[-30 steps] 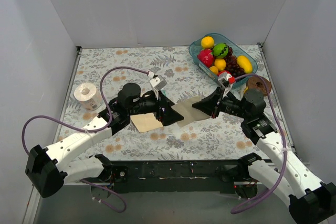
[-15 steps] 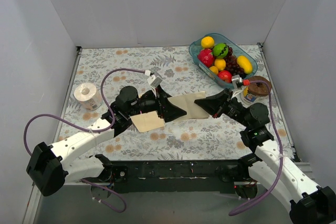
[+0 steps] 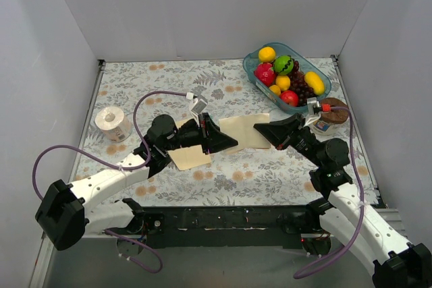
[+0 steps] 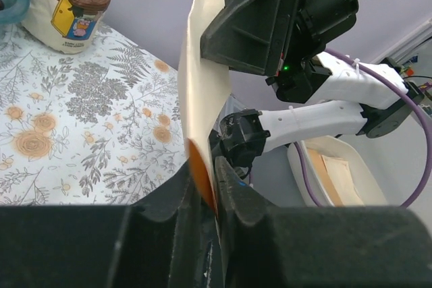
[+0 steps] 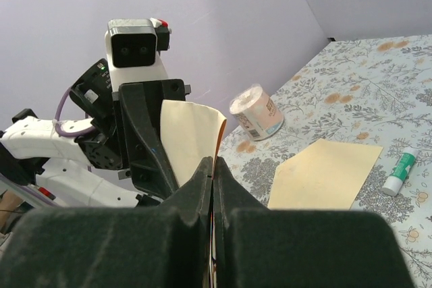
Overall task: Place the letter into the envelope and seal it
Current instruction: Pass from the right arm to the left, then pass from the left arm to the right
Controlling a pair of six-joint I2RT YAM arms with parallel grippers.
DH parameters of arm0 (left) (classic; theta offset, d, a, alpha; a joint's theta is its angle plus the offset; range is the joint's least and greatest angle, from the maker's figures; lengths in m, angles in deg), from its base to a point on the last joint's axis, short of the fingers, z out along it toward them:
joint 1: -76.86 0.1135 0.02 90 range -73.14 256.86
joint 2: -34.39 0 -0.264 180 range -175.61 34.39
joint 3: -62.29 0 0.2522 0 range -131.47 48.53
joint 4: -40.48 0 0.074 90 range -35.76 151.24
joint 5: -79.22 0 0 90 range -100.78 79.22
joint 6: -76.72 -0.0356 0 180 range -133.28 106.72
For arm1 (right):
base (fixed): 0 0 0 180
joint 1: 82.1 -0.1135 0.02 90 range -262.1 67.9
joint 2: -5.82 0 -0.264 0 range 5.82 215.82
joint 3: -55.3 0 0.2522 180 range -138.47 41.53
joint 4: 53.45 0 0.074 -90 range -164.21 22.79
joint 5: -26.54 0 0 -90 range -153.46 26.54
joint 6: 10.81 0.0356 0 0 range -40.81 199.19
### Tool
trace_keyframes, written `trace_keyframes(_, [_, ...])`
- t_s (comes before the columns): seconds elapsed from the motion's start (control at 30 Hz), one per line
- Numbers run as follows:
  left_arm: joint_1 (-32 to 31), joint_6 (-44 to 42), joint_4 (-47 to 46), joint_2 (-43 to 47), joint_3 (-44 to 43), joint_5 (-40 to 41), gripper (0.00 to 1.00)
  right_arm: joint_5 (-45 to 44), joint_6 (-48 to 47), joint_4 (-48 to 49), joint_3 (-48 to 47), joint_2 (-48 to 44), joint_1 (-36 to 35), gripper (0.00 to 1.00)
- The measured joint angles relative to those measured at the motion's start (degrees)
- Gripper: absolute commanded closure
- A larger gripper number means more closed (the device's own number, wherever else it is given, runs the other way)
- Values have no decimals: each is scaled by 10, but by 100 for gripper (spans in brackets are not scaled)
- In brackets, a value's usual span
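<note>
The letter (image 3: 244,131), a plain peach sheet, hangs above the table between both arms. In the left wrist view the letter (image 4: 202,85) rises curved from my left gripper (image 4: 214,180), which is shut on its lower edge. My right gripper (image 5: 213,166) is shut on the opposite edge of the letter (image 5: 189,139). From above, the left gripper (image 3: 226,141) and right gripper (image 3: 262,129) face each other across the sheet. The envelope (image 3: 189,157) lies flat on the table, partly under the left arm. The right wrist view shows the envelope's (image 5: 324,175) pointed outline.
A blue fruit tray (image 3: 247,65) stands at the back right. A brown-lidded jar (image 3: 332,114) is beside the right arm. A toilet paper roll (image 3: 112,123) sits at the left. A green-capped glue stick (image 5: 400,172) lies next to the envelope.
My left gripper has closed on the letter's edge. The right gripper has lifted the letter a little higher, and the left arm followed.
</note>
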Motion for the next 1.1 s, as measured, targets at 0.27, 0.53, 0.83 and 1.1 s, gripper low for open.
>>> trace_keyframes(0.27, [1,2,0,-6,-1,-3,100,7,-21,-13,-4,-7,0,75])
trace_keyframes(0.53, [1,-66,126,-8,-54,1,100,11,-188,-217,-126,-21,0,39])
trace_keyframes(0.83, [1,-178,325,-36,-158,-23,100,48,-379,-393,-282,24,0,44])
trace_keyframes(1.1, [-2,-265,469,-51,-210,41,100,98,-462,-529,-378,112,0,51])
